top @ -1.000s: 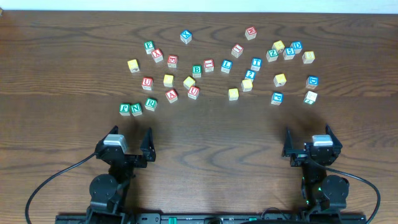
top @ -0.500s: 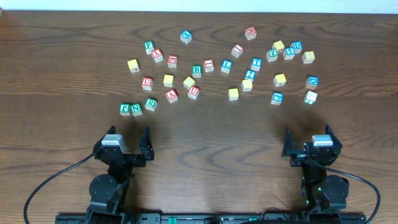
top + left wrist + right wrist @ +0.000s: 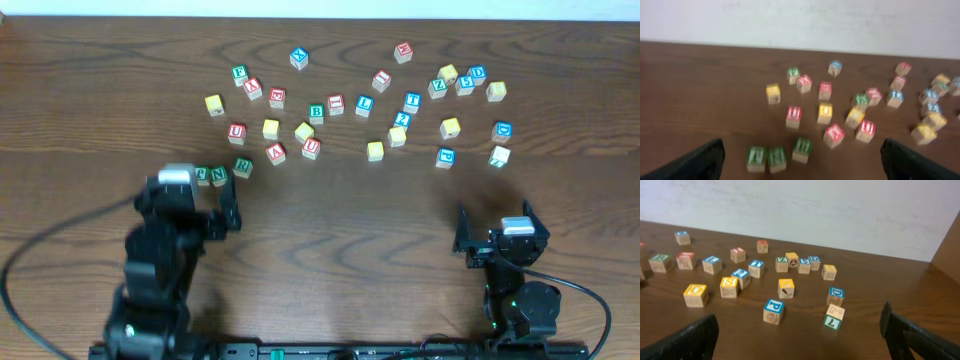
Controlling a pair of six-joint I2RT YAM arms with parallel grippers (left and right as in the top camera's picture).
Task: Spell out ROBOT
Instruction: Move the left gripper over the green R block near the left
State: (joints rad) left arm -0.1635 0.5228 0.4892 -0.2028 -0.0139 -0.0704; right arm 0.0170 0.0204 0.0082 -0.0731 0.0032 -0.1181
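Observation:
Many lettered wooden blocks lie scattered across the far half of the brown table [image 3: 350,210]. Three green blocks [image 3: 220,175] sit in a row at the near left, and they also show blurred in the left wrist view [image 3: 776,157]. A green B block [image 3: 317,111] and a blue T block [image 3: 412,101] lie mid-table. My left gripper [image 3: 190,205] is open and empty, raised just short of the green row [image 3: 802,171]. My right gripper [image 3: 497,232] is open and empty near the front edge [image 3: 800,342]. A yellow O block [image 3: 695,294] lies at that view's left.
A blue P block [image 3: 773,311] and a tilted green-faced block [image 3: 833,317] are the nearest ones ahead of the right gripper. A white wall [image 3: 815,210] runs behind the table's far edge. Cables trail from both arm bases.
My left arm has lifted and swung forward toward the three green blocks. The right arm and all blocks have stayed put.

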